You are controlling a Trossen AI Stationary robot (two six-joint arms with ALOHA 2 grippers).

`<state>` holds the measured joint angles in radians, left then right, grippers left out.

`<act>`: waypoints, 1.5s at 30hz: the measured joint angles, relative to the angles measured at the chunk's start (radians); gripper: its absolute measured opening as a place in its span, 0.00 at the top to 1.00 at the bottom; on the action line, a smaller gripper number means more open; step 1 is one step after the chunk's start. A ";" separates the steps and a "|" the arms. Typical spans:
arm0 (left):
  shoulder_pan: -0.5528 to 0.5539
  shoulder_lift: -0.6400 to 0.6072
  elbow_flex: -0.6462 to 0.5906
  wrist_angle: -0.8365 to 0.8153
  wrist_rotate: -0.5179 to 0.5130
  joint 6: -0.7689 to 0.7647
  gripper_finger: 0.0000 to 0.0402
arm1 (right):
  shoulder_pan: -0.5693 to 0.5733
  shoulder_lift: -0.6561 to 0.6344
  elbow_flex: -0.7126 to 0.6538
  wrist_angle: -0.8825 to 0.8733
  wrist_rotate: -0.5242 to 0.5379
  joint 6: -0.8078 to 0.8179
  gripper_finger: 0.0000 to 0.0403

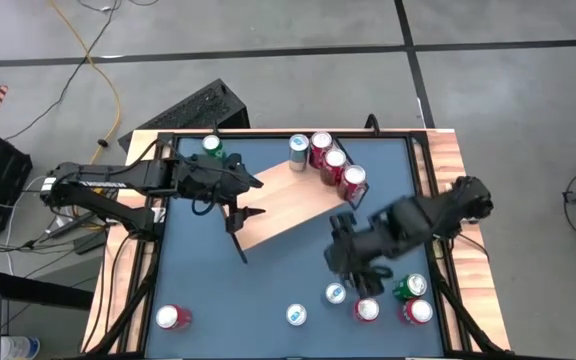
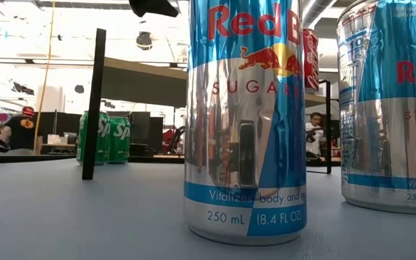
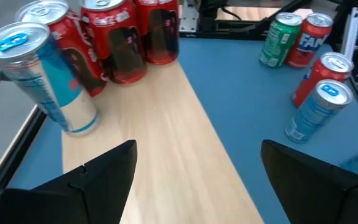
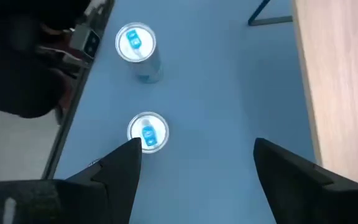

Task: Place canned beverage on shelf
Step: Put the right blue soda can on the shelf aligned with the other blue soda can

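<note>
The dark blue tabletop (image 1: 218, 290) keeps open room at its centre and toward 7 o'clock. The shelf (image 1: 288, 200) slants across the 12 o'clock half, four cans crowded at its 1 o'clock end. The left gripper (image 1: 240, 212), jaws wide and empty, hangs over its 9 o'clock edge. The right gripper (image 1: 353, 270), wide and empty, hovers above a Red Bull can (image 1: 336, 293) near 5 o'clock.

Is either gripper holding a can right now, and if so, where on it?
Nothing is held. The left gripper stands open over the shelf; the right gripper hangs open above the blue tabletop, no can between its fingers.
</note>
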<state>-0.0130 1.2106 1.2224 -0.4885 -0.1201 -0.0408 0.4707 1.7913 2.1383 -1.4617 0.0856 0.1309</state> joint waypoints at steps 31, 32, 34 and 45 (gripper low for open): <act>-0.058 0.000 0.000 0.000 0.000 -0.032 0.18 | 0.087 -0.001 -0.463 0.433 0.037 0.108 0.28; -0.058 0.000 0.000 0.000 0.000 -0.032 0.18 | 0.087 -0.001 -0.473 0.443 0.033 0.107 0.28; -0.058 0.000 0.000 0.000 0.000 -0.034 0.18 | 0.088 -0.001 -0.491 0.452 0.014 0.108 0.28; -0.058 0.000 0.000 0.000 0.000 -0.046 0.18 | 0.106 -0.001 -0.509 0.455 0.018 0.134 0.28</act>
<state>-0.0708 1.2106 1.2224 -0.4889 -0.1204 -0.0870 0.5765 1.7901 1.6295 -1.0064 0.1036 0.2646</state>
